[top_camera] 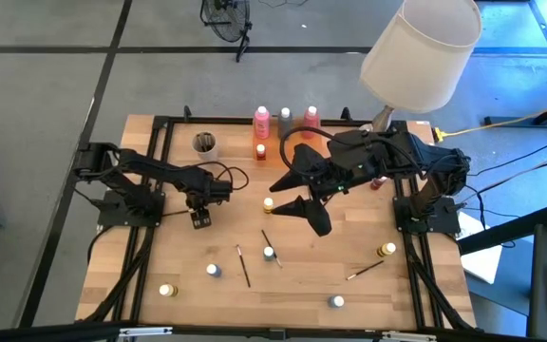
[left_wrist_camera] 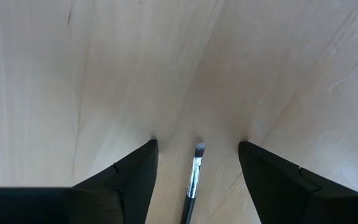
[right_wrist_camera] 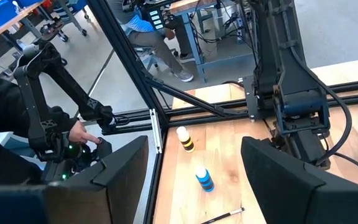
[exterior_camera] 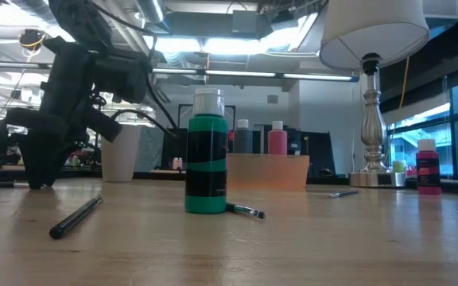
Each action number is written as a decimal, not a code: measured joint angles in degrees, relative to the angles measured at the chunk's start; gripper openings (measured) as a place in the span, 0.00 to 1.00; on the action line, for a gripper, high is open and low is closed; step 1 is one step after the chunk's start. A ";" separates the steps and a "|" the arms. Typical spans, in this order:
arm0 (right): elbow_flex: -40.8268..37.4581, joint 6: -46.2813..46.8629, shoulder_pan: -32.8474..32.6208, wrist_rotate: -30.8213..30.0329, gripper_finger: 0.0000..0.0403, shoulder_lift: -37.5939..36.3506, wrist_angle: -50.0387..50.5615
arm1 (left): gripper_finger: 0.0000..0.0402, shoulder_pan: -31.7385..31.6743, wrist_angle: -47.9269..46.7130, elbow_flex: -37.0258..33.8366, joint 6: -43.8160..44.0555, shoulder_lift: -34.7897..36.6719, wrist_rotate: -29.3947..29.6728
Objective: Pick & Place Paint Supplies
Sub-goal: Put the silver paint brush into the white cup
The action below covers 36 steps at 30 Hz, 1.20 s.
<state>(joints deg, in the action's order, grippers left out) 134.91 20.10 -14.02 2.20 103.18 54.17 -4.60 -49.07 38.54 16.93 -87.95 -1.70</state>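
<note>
My left gripper [left_wrist_camera: 197, 144] points straight down at the table's left middle [top_camera: 200, 218], open. Its fingertips stand low at the wood on either side of a thin dark brush [left_wrist_camera: 194, 177], whose bristle end lies between them, untouched. My right gripper [top_camera: 307, 211] hangs open high over the table's middle with nothing in it. Two pink bottles [top_camera: 262, 120] [top_camera: 311, 117] and a grey one [top_camera: 286, 118] stand at the far edge. Small pots [top_camera: 214, 270] [top_camera: 270, 253] [top_camera: 387, 249] and three more brushes [top_camera: 241, 264] [top_camera: 366, 270] lie scattered on the near half.
A beige cup [top_camera: 204, 144] stands at the back left, just beyond my left gripper. A white-shaded lamp [top_camera: 424, 47] rises at the far right corner. In the low view a green bottle [exterior_camera: 206, 155] stands close in front, with a brush [exterior_camera: 76, 216] lying to its left. A person [right_wrist_camera: 5, 118] sits beyond the table.
</note>
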 joint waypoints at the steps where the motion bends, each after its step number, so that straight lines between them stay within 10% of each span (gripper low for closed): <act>1: 0.00 0.00 0.06 -0.02 0.65 0.00 0.00 | 0.55 0.00 -0.03 0.05 -0.02 -0.15 -0.08; 36: 0.00 1.67 0.04 -0.02 0.65 0.00 -0.02 | 0.23 -0.04 -0.14 0.05 -1.82 -0.27 -2.13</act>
<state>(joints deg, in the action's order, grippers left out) 134.91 21.76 -13.98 2.17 103.18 54.15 -4.64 -49.21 38.59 15.11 -88.23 -3.84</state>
